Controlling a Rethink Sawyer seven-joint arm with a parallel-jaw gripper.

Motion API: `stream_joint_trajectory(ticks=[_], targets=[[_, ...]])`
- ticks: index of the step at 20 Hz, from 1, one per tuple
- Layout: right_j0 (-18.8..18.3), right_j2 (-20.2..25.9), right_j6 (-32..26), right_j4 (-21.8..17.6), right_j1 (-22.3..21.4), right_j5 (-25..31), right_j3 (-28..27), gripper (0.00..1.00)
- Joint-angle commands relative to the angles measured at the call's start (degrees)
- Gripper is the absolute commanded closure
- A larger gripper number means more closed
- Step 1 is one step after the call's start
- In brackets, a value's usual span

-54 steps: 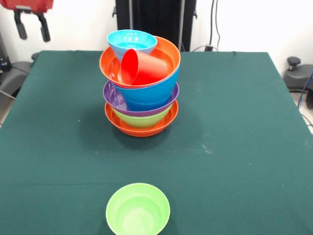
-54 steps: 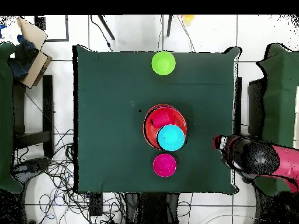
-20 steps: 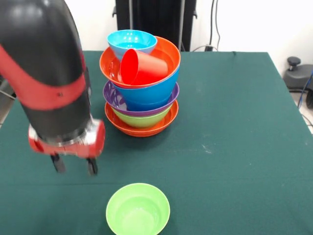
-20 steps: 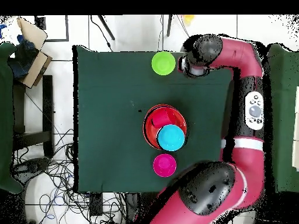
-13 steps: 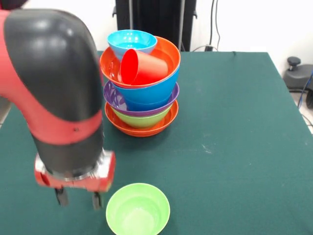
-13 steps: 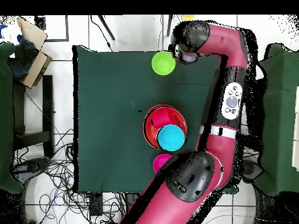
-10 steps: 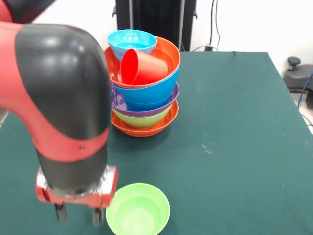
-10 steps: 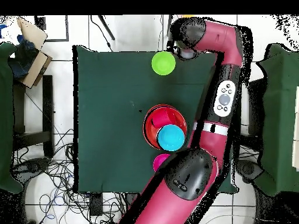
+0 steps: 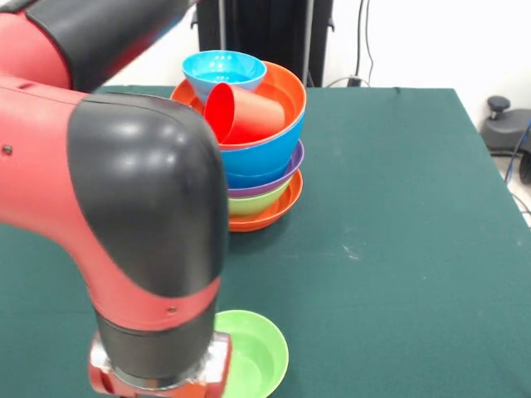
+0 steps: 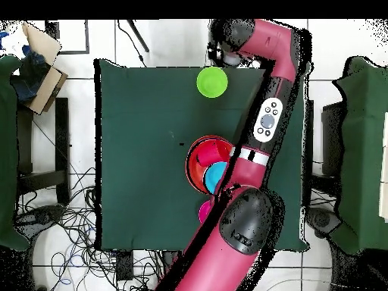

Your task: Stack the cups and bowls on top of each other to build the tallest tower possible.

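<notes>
Counting from the front, I made out one tower (image 9: 253,157) at the middle of the green table (image 9: 398,215), and in it one orange base bowl (image 9: 265,214), one green bowl (image 9: 259,200), one purple bowl (image 9: 278,177), one blue bowl (image 9: 261,156) and a second orange bowl (image 9: 286,98) on top. One red cup (image 9: 241,114) lay on its side in that top orange bowl, its long axis roughly level and its open mouth turned toward the camera and to picture left. One small light-blue bowl (image 9: 224,70) sat tilted on the far rim of the same orange bowl. One lone green bowl (image 9: 257,352) stood upright and apart near the table's front edge, mouth up. From overhead, one magenta bowl (image 10: 204,212) showed as a sliver just beside the tower on the robot's side, mostly hidden by the arm (image 10: 267,121). The arm reached across the whole table, past the tower, and its wrist hung just beside the lone green bowl. The gripper (image 10: 217,54) sat at the far table edge in the overhead view, but I could not tell how it was set.
</notes>
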Motion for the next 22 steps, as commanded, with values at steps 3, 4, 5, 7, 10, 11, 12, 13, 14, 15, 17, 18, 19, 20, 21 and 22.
stream_joint_trajectory(ticks=[3,4,5,7,10,11,12,13,14,15,17,18,19,20,21,22], targets=[[0.2,9.0,-12.8,-8.2,0.9,6.3,-3.8,0.0],[0.1,8.4,-12.4,-7.6,0.8,6.5,-3.4,0.0],[0.0,6.5,-11.6,-5.6,0.8,6.2,-2.3,0.0],[-0.4,4.3,-10.5,-3.2,0.8,5.4,-0.8,0.0],[-0.8,2.2,-9.9,-0.8,0.8,4.7,0.6,0.0],[-0.9,2.2,-10.2,-0.6,0.7,5.1,0.6,0.0],[-1.0,2.1,-10.4,-0.4,0.5,5.4,0.6,0.0],[-1.0,2.5,-10.7,-0.7,0.2,6.4,0.3,0.0],[-1.1,2.3,-10.8,-0.5,-0.1,7.1,0.3,0.0],[-1.4,1.7,-10.6,0.2,-0.7,8.2,0.7,0.0],[-2.0,0.3,-10.0,2.1,-1.6,9.7,1.7,0.0],[-2.2,0.0,-10.0,2.5,-1.8,10.0,1.9,0.0],[-2.8,-1.3,-9.2,4.2,-2.1,10.1,3.1,0.0],[-3.0,-1.7,-9.1,4.8,-2.2,10.3,3.4,0.0],[-3.2,-2.1,-9.0,5.5,-2.3,10.4,3.8,0.0],[-3.3,-2.5,-8.8,6.0,-2.5,10.6,4.1,0.0]])
